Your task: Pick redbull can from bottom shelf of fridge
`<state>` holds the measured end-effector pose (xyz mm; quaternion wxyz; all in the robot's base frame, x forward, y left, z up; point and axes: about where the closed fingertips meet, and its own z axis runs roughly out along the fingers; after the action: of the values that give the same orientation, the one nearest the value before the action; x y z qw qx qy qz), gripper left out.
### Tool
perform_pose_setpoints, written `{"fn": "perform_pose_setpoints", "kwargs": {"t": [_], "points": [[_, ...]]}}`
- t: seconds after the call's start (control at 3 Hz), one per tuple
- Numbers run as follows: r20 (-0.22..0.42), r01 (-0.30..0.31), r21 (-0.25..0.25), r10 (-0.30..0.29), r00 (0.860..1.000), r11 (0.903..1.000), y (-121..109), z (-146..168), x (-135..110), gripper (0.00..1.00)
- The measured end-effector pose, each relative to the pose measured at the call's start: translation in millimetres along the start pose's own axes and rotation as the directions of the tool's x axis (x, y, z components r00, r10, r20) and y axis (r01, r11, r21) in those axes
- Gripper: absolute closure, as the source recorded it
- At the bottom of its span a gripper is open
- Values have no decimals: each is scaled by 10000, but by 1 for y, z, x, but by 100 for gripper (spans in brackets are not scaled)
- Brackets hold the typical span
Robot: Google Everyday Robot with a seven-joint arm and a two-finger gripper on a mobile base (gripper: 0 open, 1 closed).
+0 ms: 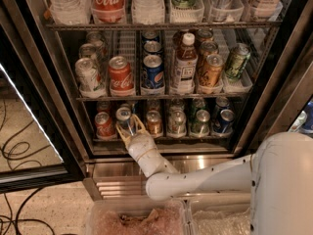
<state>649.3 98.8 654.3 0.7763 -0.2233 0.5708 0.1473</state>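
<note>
One close view looks down past the hand (128, 127) at the fridge's (42, 98) bottom shelf (168, 139).

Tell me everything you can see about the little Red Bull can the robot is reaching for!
The redbull can is slim, with a shiny silver top and blue-and-silver sides that look like metal. It stands upright on the bottom shelf of the fridge, second from the left, between a red can and an orange can. The gripper is right at it, covering its lower part.
</note>
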Motion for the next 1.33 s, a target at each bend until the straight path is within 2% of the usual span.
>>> {"fn": "perform_pose_setpoints", "kwargs": {"t": [0.33, 0.67, 1.0, 1.33], "points": [[-421, -126, -359, 111, 9990, 9993, 13, -21, -4, 100], [-1224, -349, -1146, 208, 9923, 9928, 30, -47, -3, 100], [-2230, -700, -2141, 210, 9746, 9743, 49, -78, -1, 100], [-2910, -908, -2948, 11, 9567, 9512, 67, -109, -7, 100]]}}
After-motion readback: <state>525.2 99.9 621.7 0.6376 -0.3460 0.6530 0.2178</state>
